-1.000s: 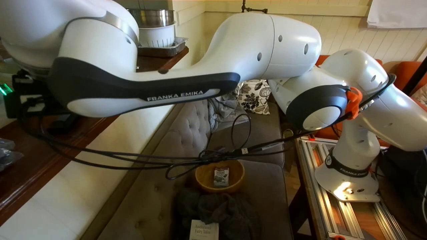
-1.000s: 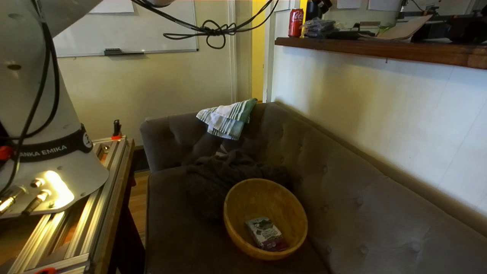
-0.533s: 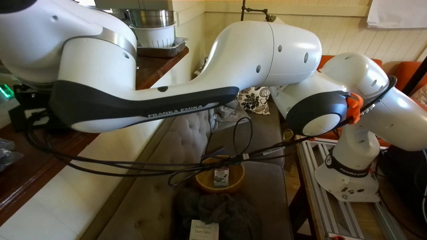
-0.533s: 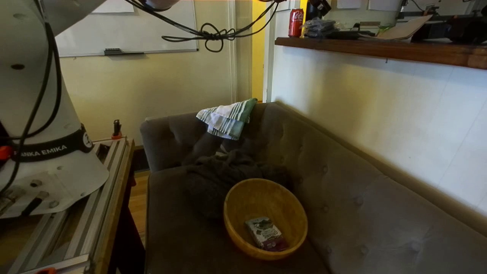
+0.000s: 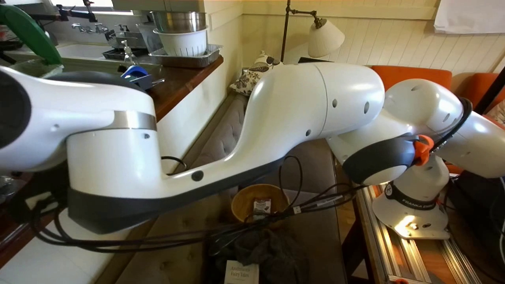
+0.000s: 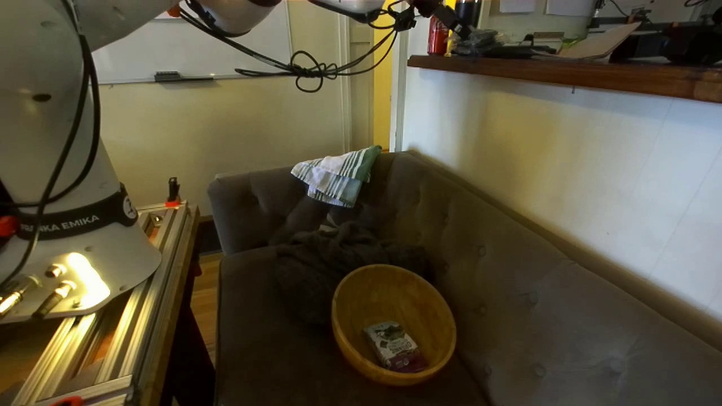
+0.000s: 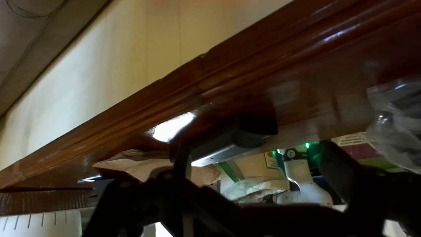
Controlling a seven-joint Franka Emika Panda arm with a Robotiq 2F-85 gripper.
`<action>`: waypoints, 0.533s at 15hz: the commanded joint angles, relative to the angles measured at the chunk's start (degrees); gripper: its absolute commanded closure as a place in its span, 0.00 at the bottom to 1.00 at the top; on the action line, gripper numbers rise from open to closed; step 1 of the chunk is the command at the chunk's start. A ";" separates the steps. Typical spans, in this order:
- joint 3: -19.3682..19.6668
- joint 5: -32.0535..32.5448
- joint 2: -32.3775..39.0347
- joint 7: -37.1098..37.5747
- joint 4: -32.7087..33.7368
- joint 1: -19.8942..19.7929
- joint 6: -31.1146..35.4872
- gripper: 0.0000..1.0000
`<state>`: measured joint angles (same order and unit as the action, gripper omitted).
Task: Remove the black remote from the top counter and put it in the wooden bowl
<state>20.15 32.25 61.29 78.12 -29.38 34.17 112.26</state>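
The black remote (image 7: 227, 140) lies on the glossy red-brown desk (image 7: 315, 82), as the wrist view shows. The claw (image 7: 255, 151) is released, its fingers (image 7: 337, 168) spread wide apart. The finger at the left of that view overlaps one end of the remote; whether the two touch, I cannot tell. Past that end is brown paper (image 7: 138, 161), and on the opposite side, a clear plastic bag (image 7: 398, 125). The white robot arm (image 5: 292, 106) reaches over to the desk, black cables (image 5: 274, 217) hanging below it. In an exterior view a red can (image 6: 438, 36) stands near one end of the desk, partly covered by the arm's dark tip. Towards another end, a metal pot (image 5: 179, 21) is stacked on a white colander (image 5: 179, 41) in a foil tray (image 5: 193, 60).

Lower down, in both exterior views, the wooden bowl (image 6: 389, 290) sits on the grey tufted couch (image 6: 569, 321) with a packet (image 6: 395, 347) inside. A dark blanket (image 6: 333, 259) lies just beside the bowl, with a book (image 5: 241, 272) right by it. A striped towel (image 6: 341, 175) drapes over the couch's end.
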 commanded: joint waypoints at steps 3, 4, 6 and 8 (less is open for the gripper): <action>6.70 6.51 4.77 6.61 3.10 2.30 5.59 0.00; 8.02 7.62 5.19 7.24 3.12 2.55 6.23 0.00; 10.44 9.36 5.88 8.67 3.09 2.75 6.83 0.00; 12.49 10.49 6.47 9.47 2.85 2.77 6.48 0.00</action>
<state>29.49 40.08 65.54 84.53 -28.96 37.13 118.42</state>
